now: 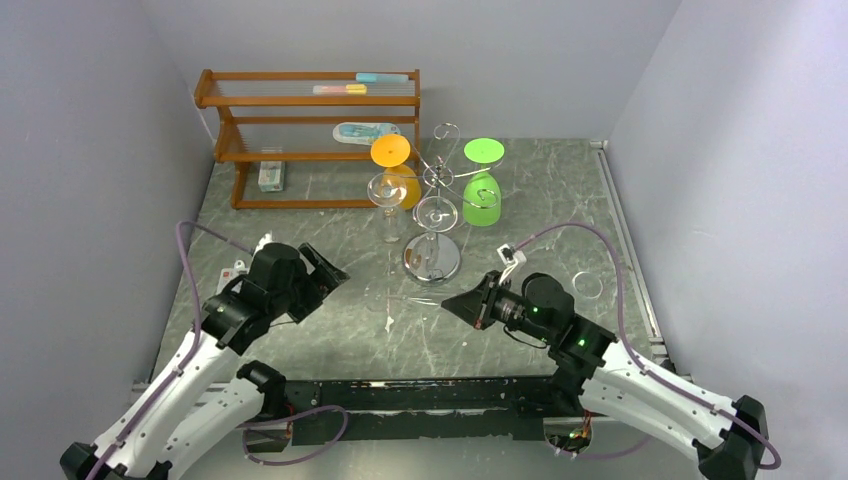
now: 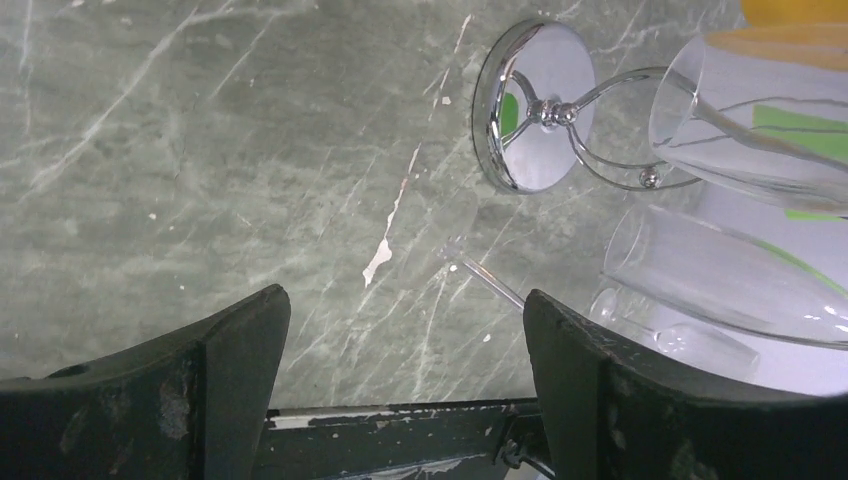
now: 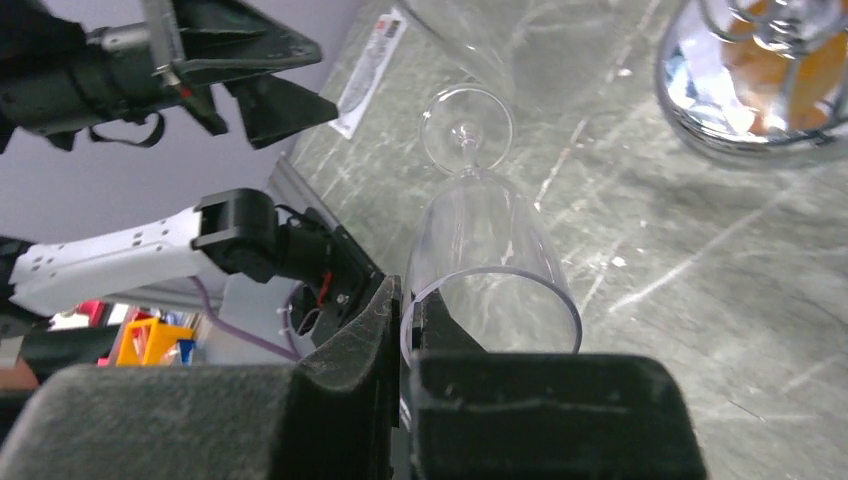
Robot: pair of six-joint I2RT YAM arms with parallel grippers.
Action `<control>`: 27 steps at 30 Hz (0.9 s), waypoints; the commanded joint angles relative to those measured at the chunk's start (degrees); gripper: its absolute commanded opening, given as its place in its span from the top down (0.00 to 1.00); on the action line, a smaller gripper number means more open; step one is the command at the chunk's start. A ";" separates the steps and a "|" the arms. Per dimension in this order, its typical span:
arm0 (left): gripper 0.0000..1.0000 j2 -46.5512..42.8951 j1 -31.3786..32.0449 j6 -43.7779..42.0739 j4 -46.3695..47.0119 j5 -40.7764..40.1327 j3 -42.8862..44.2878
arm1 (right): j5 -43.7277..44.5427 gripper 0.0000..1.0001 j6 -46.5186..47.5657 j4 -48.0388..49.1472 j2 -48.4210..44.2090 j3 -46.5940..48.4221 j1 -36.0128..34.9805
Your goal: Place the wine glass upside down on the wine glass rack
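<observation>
The clear, thin-walled wine glass [image 3: 490,250] is held sideways in the air just in front of the rack [image 1: 432,258], a tree of curled chrome wire on a round mirror base. The right gripper [image 3: 408,310] has its 2 black fingers pinched on the rim. The left gripper [image 2: 402,300] stands wide apart, holding nothing. 1 orange glass [image 1: 398,185] and 1 green glass [image 1: 482,200] hang upside down. The table [image 1: 330,340] is grey-green marble with white veins; the walls [image 1: 90,150] are pale grey.

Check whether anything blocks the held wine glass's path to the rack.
Nothing sits on the table between the wine glass in the right fingers and the wine glass rack. But two clear glasses, an orange glass and a green glass already hang on it.
</observation>
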State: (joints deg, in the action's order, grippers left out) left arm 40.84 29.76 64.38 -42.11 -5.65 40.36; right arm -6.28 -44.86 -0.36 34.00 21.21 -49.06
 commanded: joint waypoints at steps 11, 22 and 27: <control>0.08 -5.07 0.19 20.51 -11.82 1.00 9.92 | 13.16 1.00 10.84 8.81 3.07 8.41 -13.66; 0.07 -3.76 0.26 22.19 -11.71 2.33 12.31 | 32.73 1.00 21.05 18.10 8.84 11.16 -30.43; 0.07 -4.14 0.21 23.24 -12.44 3.06 11.77 | 40.66 1.00 26.85 23.10 14.08 14.00 -38.53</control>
State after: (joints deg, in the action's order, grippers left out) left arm 37.12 29.78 85.86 -52.84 -4.56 52.80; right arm 23.92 -24.64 13.98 44.91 31.75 -82.74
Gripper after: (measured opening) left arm 0.928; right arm 0.032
